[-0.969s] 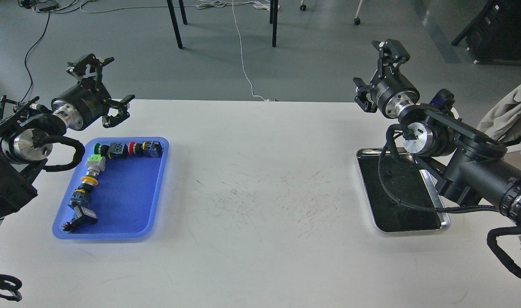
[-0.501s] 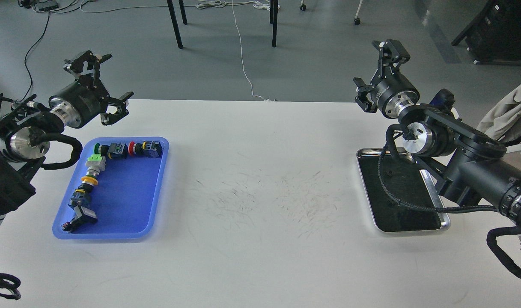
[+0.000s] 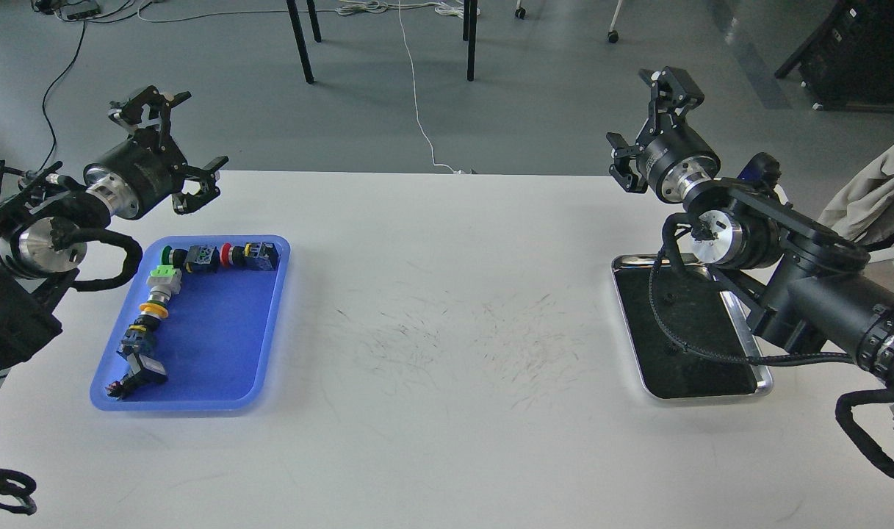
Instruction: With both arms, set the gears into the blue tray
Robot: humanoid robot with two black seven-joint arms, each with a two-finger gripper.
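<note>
A: Where are the gears?

B: On the dark inside of the silver tray [image 3: 764, 383] at the right of the frame I can pick out two tiny dark specks, one near its upper left [image 3: 667, 299] and one lower down by the cable [image 3: 673, 350]. They may be the gears, but they are too small to make out teeth.

A: And the blue tray?

B: The blue tray [image 3: 219, 353] lies at the left of the frame on the white table [image 3: 447, 455]. Along its upper and left sides runs an L-shaped row of colourful push-button switch parts [image 3: 197, 258]; the rest of its floor is bare blue.

A: The claws?

B: The left gripper [image 3: 173, 143] hangs at the upper left, above the table's far edge, just beyond the blue tray's top rim. Its fingers are spread wide apart with nothing between them. The right gripper [image 3: 645, 121] is at the upper right, raised beyond the silver tray's far end, fingers likewise parted and holding nothing.

A: Anything between the trays?

B: Only fine dark scuff marks [image 3: 461, 338] on the table's middle.
</note>
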